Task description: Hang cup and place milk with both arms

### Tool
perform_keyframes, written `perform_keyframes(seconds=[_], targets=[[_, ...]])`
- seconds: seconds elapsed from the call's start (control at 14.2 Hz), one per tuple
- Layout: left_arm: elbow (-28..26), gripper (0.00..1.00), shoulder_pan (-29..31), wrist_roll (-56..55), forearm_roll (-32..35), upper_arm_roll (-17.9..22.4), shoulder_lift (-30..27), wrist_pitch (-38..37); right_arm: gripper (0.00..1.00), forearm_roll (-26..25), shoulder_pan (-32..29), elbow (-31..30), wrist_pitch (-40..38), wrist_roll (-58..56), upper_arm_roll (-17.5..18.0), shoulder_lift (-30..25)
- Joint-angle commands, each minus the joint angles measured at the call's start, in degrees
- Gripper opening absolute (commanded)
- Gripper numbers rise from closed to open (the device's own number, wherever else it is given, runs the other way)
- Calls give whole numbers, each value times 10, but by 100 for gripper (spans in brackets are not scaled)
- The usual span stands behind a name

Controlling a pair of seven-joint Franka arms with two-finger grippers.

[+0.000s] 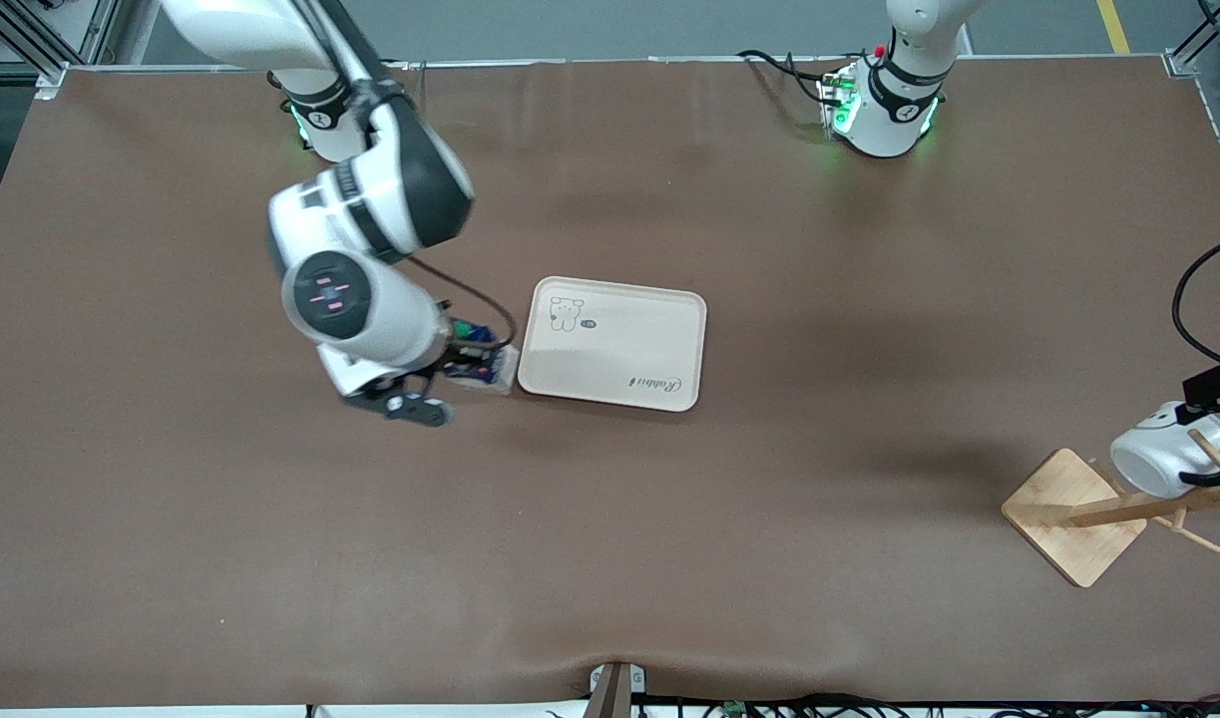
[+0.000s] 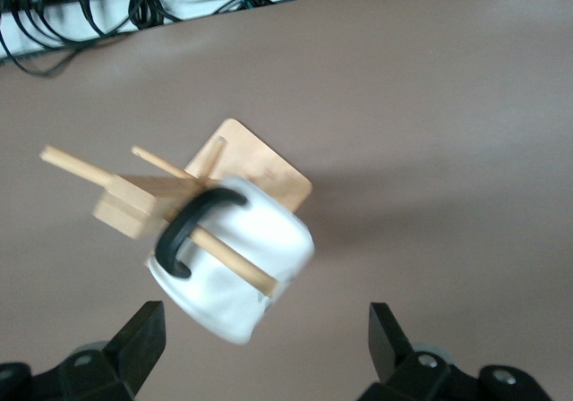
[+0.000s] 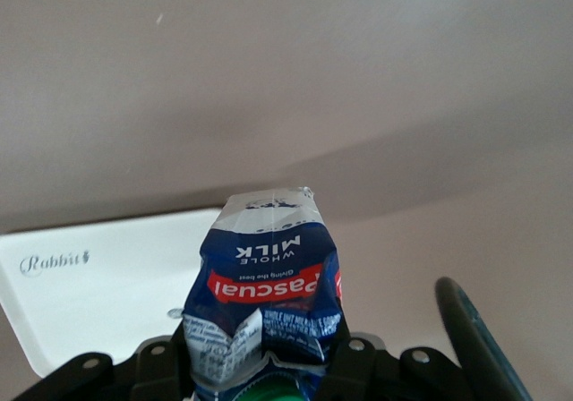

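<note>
Two grippers show: the right gripper (image 3: 260, 365) clamps the milk (image 3: 265, 285) in the air just beside the tray (image 1: 614, 344). The left gripper (image 2: 269, 347) hangs spread wide and empty by the cup (image 2: 235, 262), whose handle loops a peg of the wooden rack (image 1: 1073, 514).

My right fingers (image 3: 192, 347) are clamped on the milk (image 1: 475, 351), mid-left of frame, tray (image 1: 614, 342) bare just beside it. Lower right, the cup (image 1: 1163, 461) hangs on the wooden rack (image 1: 1118, 514), below my spread left fingers (image 2: 148, 343). Brown worktop (image 1: 610, 548) between lies open.
</note>
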Motion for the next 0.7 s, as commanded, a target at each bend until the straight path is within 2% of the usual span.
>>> perform_keyframes(seconds=[0.0,0.35,0.63], targets=[[-9,100,3,-87,2,-28,-35,-53,18,4,-83,-3,-30,-74,6,3],[-9,100,4,-169,1,-79,-79,-127,18,-9,-214,-21,-31,-230,5,0],[-7,100,-2,-167,2,-97,-89,-138,18,-47,-279,-76,-9,-314,5,-6]])
